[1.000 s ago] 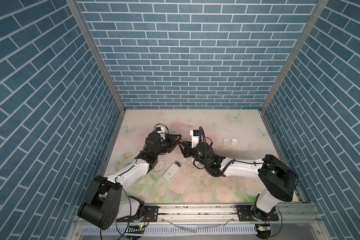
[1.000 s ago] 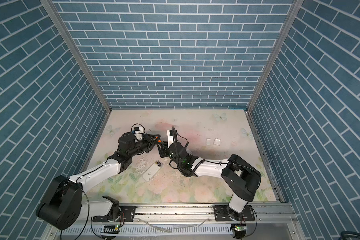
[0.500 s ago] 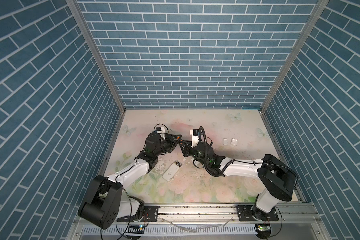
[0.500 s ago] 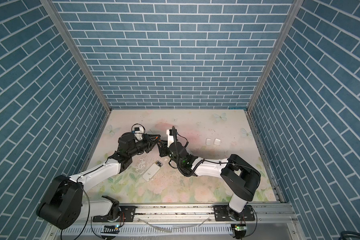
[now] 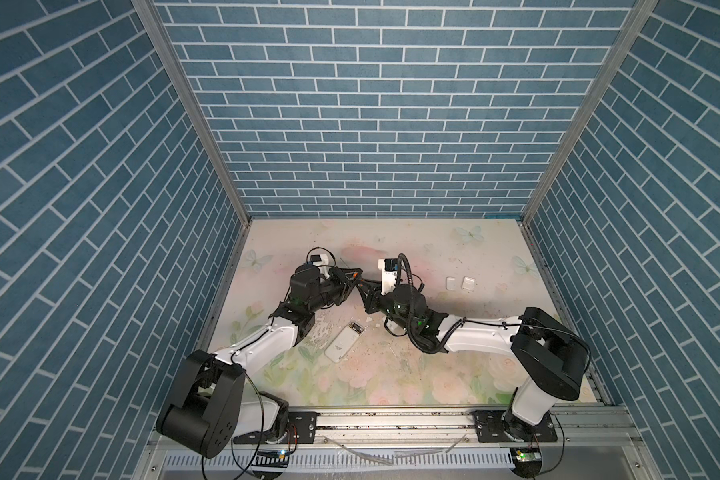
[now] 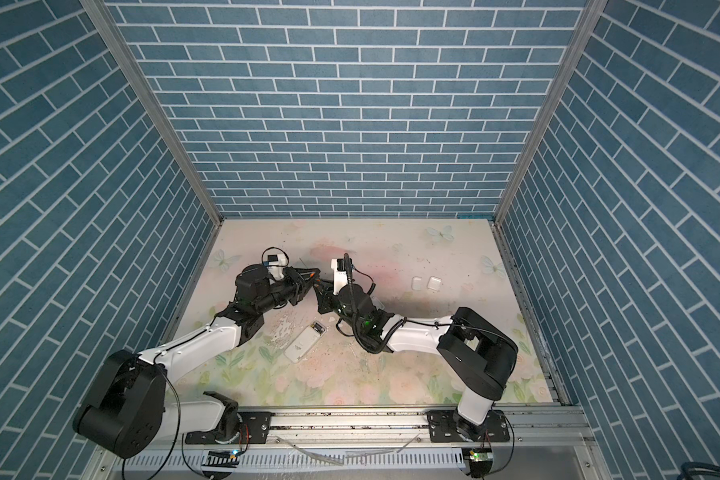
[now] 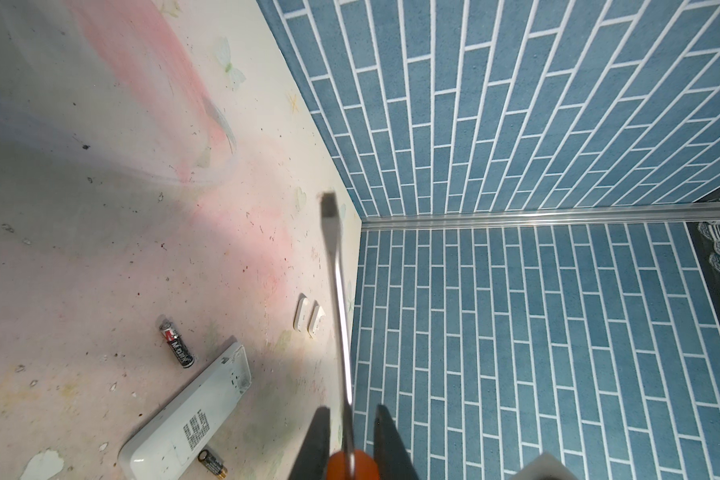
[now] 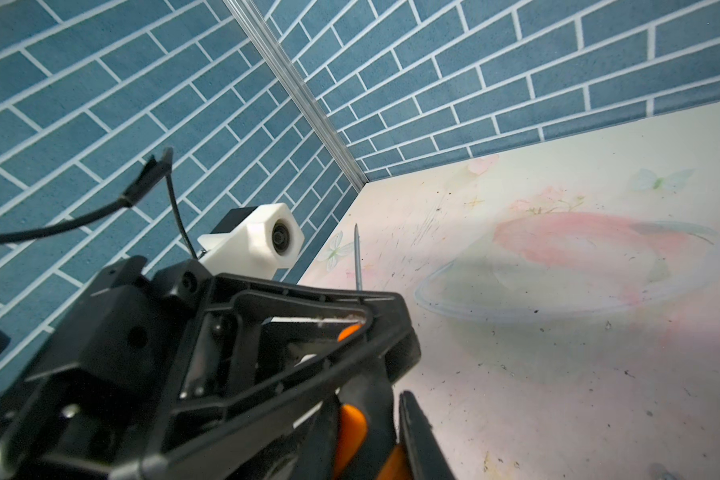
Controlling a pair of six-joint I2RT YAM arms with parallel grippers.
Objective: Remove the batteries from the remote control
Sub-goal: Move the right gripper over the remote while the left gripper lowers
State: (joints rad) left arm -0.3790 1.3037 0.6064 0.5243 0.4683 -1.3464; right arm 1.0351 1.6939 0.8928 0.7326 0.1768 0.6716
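Left gripper (image 7: 352, 415) clamped on screwdriver (image 7: 339, 291) handle. Right gripper (image 5: 363, 287) straddles same handle; grip unclear, view blocked. Two batteries (image 7: 177, 347) lie just beside the remote (image 7: 192, 419).

Both top views look from high over the bench's (image 5: 433, 249) 6 o'clock edge, far off, steeply down toward the 12 o'clock wall, and they share almost the whole scene, both arms included. The left wrist view sits close behind the left claw (image 7: 351, 411), faces the 2 o'clock corner, and shares the two white covers (image 7: 301, 313) with both top views. The right wrist view sits close behind the right claw (image 8: 393, 419), faces the 10 o'clock corner, and has the left claw large in front of it.
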